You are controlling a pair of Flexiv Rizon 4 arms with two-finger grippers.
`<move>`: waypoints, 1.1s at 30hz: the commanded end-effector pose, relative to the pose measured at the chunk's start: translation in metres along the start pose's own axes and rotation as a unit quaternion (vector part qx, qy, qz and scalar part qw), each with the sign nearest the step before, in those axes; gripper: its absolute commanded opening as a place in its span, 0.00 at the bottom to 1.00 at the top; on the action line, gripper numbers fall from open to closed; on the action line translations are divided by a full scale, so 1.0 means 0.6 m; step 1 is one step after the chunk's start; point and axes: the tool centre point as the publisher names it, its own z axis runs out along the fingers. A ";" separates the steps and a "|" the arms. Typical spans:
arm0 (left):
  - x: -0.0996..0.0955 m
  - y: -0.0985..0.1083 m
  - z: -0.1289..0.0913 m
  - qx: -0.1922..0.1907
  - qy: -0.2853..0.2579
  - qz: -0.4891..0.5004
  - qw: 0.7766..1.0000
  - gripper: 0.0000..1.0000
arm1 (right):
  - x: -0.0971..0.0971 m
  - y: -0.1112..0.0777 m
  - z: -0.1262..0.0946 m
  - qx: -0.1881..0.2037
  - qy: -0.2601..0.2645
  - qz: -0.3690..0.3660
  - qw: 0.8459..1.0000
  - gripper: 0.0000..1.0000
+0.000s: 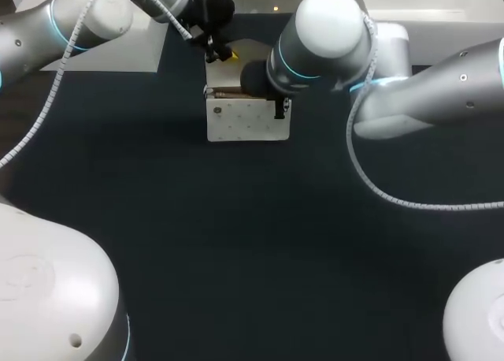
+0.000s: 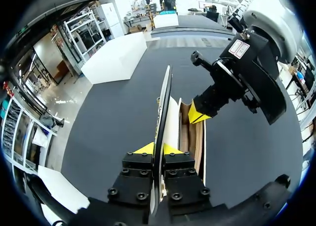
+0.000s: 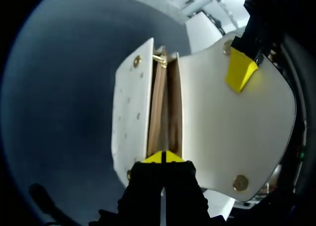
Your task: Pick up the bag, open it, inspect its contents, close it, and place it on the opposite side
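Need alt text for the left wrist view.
The left claw is shut on the raised flap of the white bag, seen edge-on, over a dark table. Beside the flap the bag's tan inside lies open, with the right claw at its top.

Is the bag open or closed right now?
The bag is open: the left hand holds its flap up, and its brown inside shows.
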 end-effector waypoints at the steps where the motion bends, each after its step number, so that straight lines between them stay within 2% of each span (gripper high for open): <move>1: -0.001 -0.002 -0.003 0.001 0.000 -0.004 1.000 0.00 | 0.006 0.004 0.003 -0.001 0.003 -0.002 1.000 0.00; 11: 0.008 -0.006 -0.010 0.014 0.011 -0.009 1.000 0.00 | -0.002 0.008 0.013 0.004 0.008 -0.009 1.000 0.00; 18: 0.013 -0.005 -0.016 0.024 0.019 -0.015 0.999 0.00 | -0.010 0.007 0.032 0.015 0.023 -0.014 1.000 0.00; 28: 0.013 0.004 -0.010 0.033 0.049 -0.020 0.998 0.00 | 0.018 0.001 0.059 0.018 0.057 -0.008 0.998 0.00; 30: 0.012 0.004 -0.010 0.035 0.052 -0.020 0.998 0.00 | 0.021 0.000 0.061 0.018 0.061 -0.007 0.998 0.14; 32: 0.012 0.005 -0.009 0.036 0.055 -0.020 0.998 0.00 | 0.025 -0.002 0.063 0.019 0.065 -0.005 0.998 0.62; 33: 0.012 0.005 -0.009 0.037 0.057 -0.019 0.998 0.00 | 0.027 -0.003 0.064 0.019 0.066 -0.004 0.998 0.91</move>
